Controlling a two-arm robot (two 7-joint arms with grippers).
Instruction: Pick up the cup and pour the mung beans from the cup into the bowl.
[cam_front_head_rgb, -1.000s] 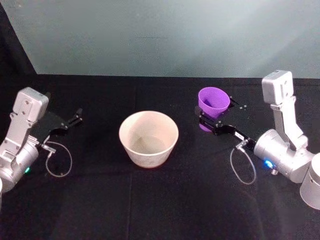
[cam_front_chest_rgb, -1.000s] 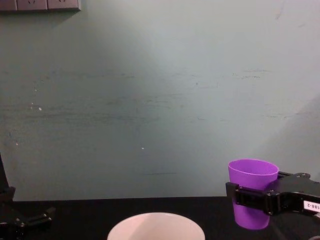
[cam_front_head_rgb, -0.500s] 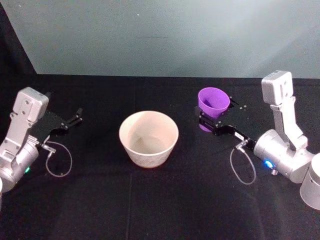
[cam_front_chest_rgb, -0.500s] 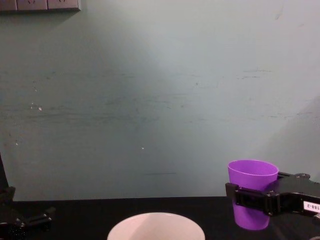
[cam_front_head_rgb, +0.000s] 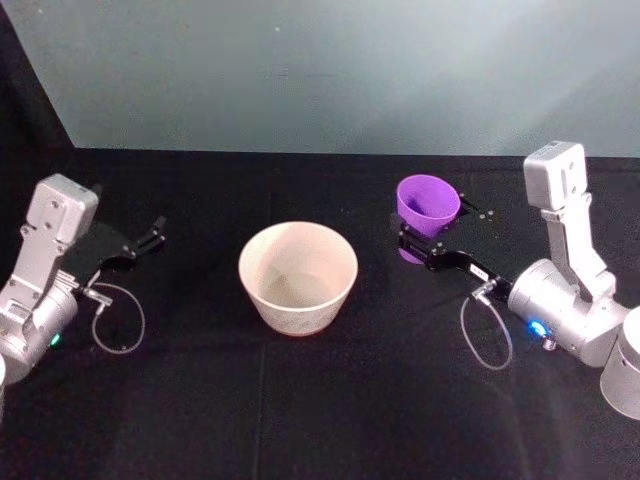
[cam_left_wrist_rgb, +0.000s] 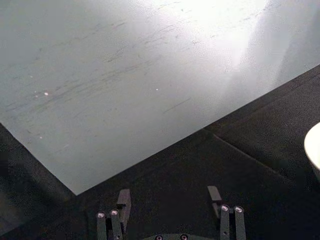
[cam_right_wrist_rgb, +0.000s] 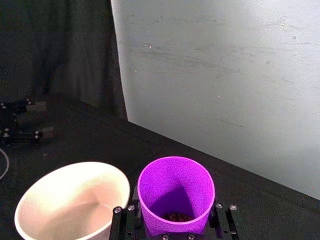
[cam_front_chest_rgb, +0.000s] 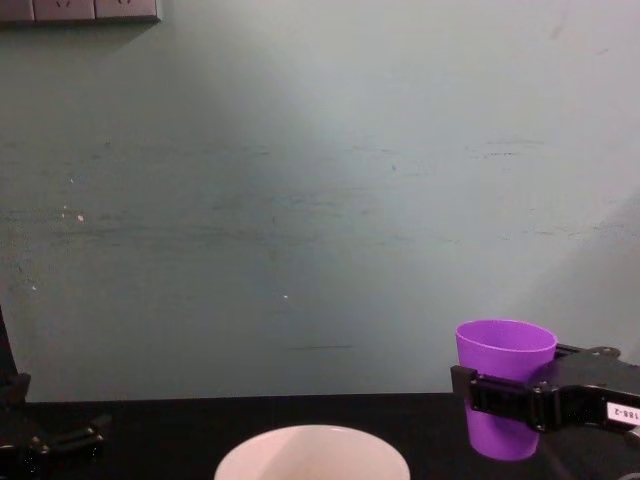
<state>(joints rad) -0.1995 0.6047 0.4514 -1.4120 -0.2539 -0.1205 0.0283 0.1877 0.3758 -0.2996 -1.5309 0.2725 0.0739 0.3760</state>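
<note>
At the far left, the left gripper (cam_front_head_rgb: 152, 231) is parked low over the black table (cam_front_head_rgb: 320, 400), well apart from the task's things. Its wrist view shows the left gripper (cam_left_wrist_rgb: 169, 207) released, the two fingers spread wide with only dark cloth between them. From the chest it sits at the left edge (cam_front_chest_rgb: 55, 442). A thin looped cable (cam_front_head_rgb: 117, 320) hangs from that arm onto the cloth.

In the middle of the table stands the bowl (cam_front_head_rgb: 298, 305), upright, pale pinkish-white, its mouth open to the head camera. Its rim shows at the bottom of the chest view (cam_front_chest_rgb: 312, 440), and a sliver of it edges into the left wrist view (cam_left_wrist_rgb: 315, 150). Nothing touches it.

To the right of the bowl, and a little farther back, is the cup (cam_front_head_rgb: 428, 203), bright purple and upright. The right gripper (cam_front_head_rgb: 432, 230) is clenched on it, one black finger pressed against each side, gripping the cup around its middle. In the chest view the cup (cam_front_chest_rgb: 505, 348) stands straight in the right gripper (cam_front_chest_rgb: 510, 397), right of the bowl and not over it. Whether its base touches the cloth cannot be told. The right wrist view looks down into the cup (cam_right_wrist_rgb: 175, 190), held in the right gripper (cam_right_wrist_rgb: 172, 222), with dark mung beans (cam_right_wrist_rgb: 174, 216) lying in its bottom and the bowl (cam_right_wrist_rgb: 112, 192) just beside it.
</note>
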